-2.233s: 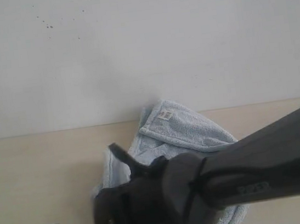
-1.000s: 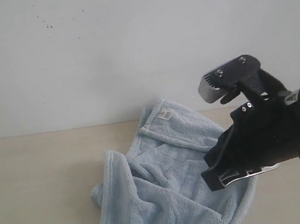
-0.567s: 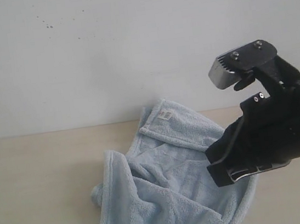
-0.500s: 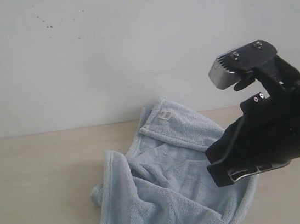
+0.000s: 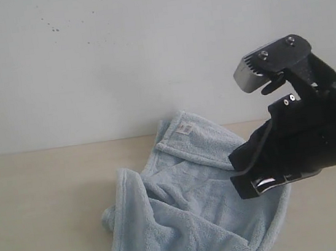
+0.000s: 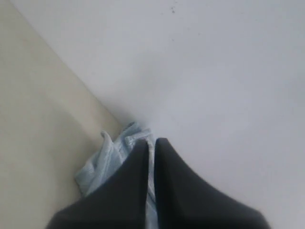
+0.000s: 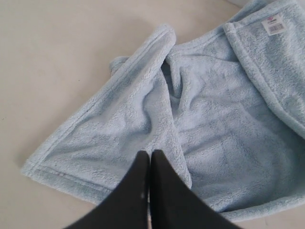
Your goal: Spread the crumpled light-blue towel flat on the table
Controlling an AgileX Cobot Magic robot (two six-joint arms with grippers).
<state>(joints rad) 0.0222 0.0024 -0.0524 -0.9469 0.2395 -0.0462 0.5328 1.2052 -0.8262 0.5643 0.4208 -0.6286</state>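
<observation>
One right pincer (image 7: 148,155) closed, shifted rightward, towel (image 5: 187,222) unmoved, crumpled

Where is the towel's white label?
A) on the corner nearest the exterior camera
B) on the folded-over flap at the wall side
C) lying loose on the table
B: the white label sits on the towel, on its folded-over flap next to the wall.

White label (image 7: 276,25) on towel (image 7: 214,143), print too small to read
</observation>
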